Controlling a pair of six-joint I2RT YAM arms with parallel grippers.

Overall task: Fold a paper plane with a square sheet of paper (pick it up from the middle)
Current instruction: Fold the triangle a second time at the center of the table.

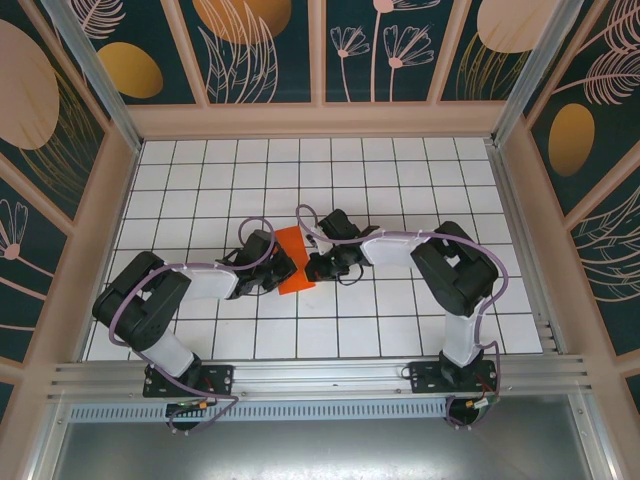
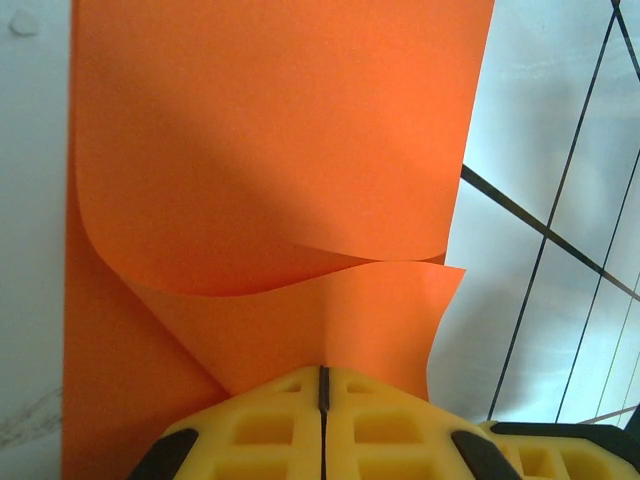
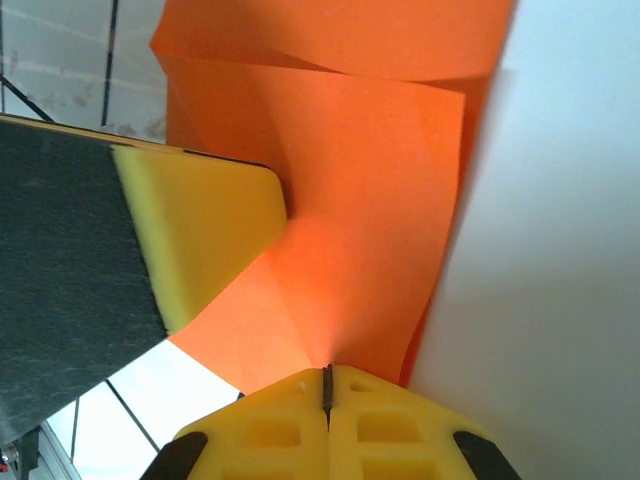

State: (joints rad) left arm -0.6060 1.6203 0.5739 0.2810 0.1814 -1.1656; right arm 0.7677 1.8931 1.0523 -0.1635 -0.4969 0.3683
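Curling smoothly, the thin orange-red paper (image 2: 270,150) bears diagonal creases.

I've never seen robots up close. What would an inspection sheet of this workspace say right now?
Surface: white table with a black grid.
Job's things: orange paper at the middle, partly folded, one flap curling.
Clutter: nothing seen.
Grippers: left gripper and right gripper both shut on the paper, from opposite sides.
Cables: purple cables loop along both arms.
Surroundings: dark walls with leaf patterns; metal rail at the near edge.
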